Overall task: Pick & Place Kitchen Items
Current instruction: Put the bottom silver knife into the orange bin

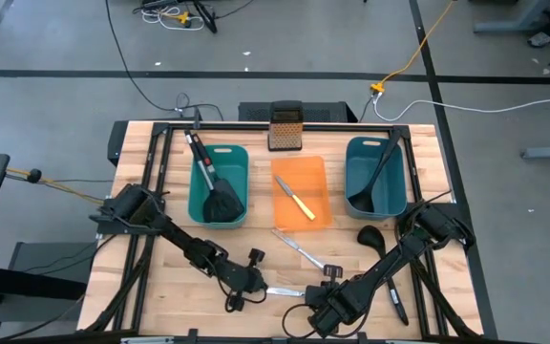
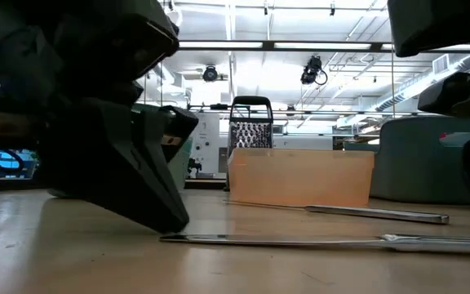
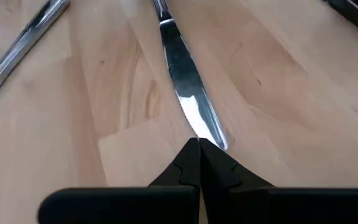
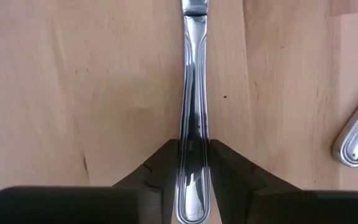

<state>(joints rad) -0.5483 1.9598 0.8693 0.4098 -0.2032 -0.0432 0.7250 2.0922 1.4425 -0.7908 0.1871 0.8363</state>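
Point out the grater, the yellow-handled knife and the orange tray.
grater (image 1: 285, 127): high view, middle of its face.
yellow-handled knife (image 1: 303, 208): high view, on the yellow handle.
orange tray (image 1: 288, 212): high view, bare floor beside the knife.

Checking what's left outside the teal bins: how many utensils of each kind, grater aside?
Silver table knives: 2, the second between the left claw and the right claw
Yellow-handled knife: 1, in the orange tray
Black ladle: 1
Total: 4
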